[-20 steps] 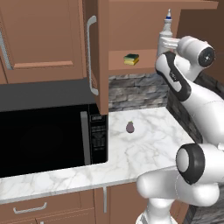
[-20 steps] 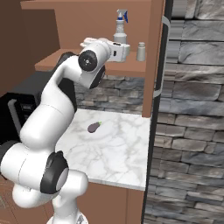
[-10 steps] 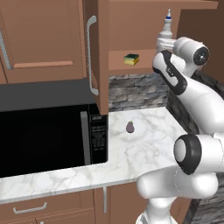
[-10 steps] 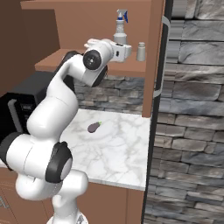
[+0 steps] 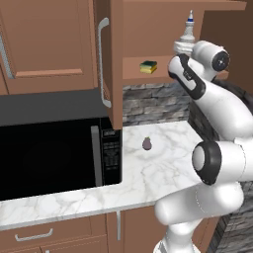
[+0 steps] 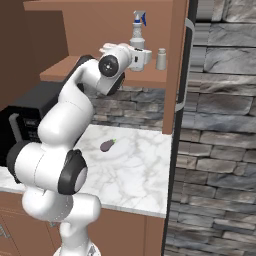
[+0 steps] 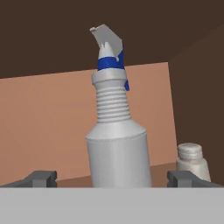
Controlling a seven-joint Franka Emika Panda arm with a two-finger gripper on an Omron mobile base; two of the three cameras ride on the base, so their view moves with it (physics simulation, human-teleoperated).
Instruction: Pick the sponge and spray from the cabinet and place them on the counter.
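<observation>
Your gripper (image 7: pixel 111 177) stands wide apart, one fingertip on either side of the spray bottle (image 7: pixel 115 144), gripping nothing. The bottle is upright on the cabinet (image 5: pixel 116 59) shelf, toward its right end, with a small white shaker (image 7: pixel 192 162) just beside it, nearer the right wall. You'll see the sponge (image 5: pixel 148 66) lying farther left on the same shelf. On the counter (image 5: pixel 163 170) below, a small purple egg-shaped thing (image 5: pixel 147 143) rests near the back edge.

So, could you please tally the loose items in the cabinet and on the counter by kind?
Spray bottle: 1
Small white shaker bottle: 1
Sponge: 1
Purple egg-shaped object: 1
Total: 4
</observation>
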